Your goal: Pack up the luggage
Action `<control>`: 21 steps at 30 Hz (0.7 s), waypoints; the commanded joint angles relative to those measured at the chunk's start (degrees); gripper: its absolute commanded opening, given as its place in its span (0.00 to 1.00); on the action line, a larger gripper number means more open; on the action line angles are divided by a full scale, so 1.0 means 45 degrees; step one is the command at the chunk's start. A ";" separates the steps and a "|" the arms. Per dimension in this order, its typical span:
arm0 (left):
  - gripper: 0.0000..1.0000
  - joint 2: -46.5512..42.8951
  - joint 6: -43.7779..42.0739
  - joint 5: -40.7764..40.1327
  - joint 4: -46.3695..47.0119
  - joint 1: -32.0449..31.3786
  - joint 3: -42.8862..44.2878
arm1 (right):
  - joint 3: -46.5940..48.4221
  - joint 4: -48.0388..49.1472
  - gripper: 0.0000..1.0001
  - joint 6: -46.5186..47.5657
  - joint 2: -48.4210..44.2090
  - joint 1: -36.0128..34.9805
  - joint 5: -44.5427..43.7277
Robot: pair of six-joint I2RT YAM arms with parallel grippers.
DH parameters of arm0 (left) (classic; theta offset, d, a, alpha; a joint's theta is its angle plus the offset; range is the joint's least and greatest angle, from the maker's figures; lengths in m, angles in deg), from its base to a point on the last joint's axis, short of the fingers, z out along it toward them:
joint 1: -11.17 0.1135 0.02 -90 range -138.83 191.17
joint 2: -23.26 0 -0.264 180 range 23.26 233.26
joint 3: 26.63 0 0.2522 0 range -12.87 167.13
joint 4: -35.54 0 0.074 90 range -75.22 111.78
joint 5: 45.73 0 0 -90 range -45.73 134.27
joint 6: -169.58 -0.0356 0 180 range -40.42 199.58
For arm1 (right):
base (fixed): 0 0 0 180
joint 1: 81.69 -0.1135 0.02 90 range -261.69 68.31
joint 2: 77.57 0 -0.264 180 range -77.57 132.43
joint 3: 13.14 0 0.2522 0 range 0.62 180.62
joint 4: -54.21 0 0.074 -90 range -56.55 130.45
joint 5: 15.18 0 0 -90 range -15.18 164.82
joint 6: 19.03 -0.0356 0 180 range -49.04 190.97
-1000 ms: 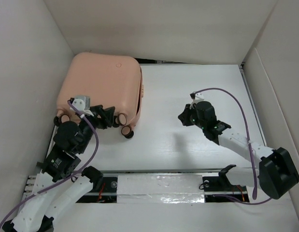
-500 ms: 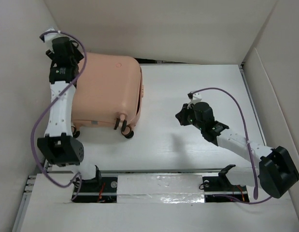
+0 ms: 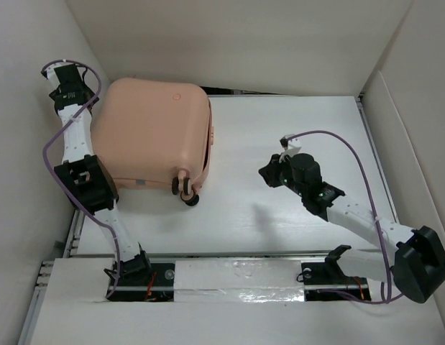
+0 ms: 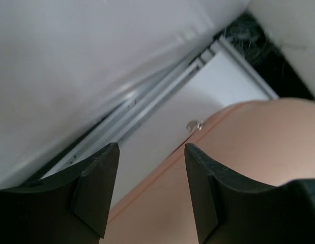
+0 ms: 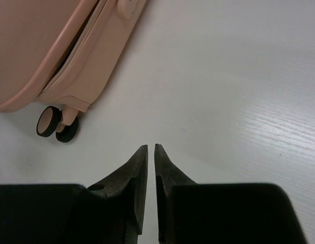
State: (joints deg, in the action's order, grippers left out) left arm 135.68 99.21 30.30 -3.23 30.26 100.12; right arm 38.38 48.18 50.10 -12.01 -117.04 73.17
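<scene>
- A white table [image 3: 294, 129] lay flat.
- Tall white walls [image 3: 229, 43] stood around it on three sides.
- A metal rail [image 3: 236, 277] ran along the near edge.

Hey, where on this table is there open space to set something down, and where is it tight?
Bare tabletop runs from the luggage rightward to the side wall, beyond the right gripper. Another clear strip lies between the luggage wheels and the near rail. It is crowded on the left: the left gripper is squeezed between luggage and wall.
</scene>
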 commanded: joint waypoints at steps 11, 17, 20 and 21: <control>0.49 -0.0918 0.2098 0.3496 0.3329 -0.1408 -0.7095 | 0.0125 -0.0271 0.21 0.0436 -0.1346 -0.0112 -0.1683; 0.49 -0.3123 0.4442 0.4843 0.6863 -0.3049 -1.1509 | 0.0047 -0.0585 0.44 0.0339 -0.1542 0.0296 -0.2114; 0.49 -0.4744 0.5302 0.4903 0.8231 -0.3733 -1.3541 | 0.0667 -0.0973 0.57 0.0009 -0.0397 0.0630 -0.1743; 0.49 -0.5135 0.5497 0.4903 0.9085 -0.3909 -1.4629 | 0.0943 -0.1129 0.58 -0.0070 0.0055 0.0842 -0.1646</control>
State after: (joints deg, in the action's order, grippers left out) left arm 114.72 122.47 40.63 42.32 20.18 44.95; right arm 39.15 44.55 50.56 -16.03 -114.90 66.06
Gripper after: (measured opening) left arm 0.490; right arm 0.575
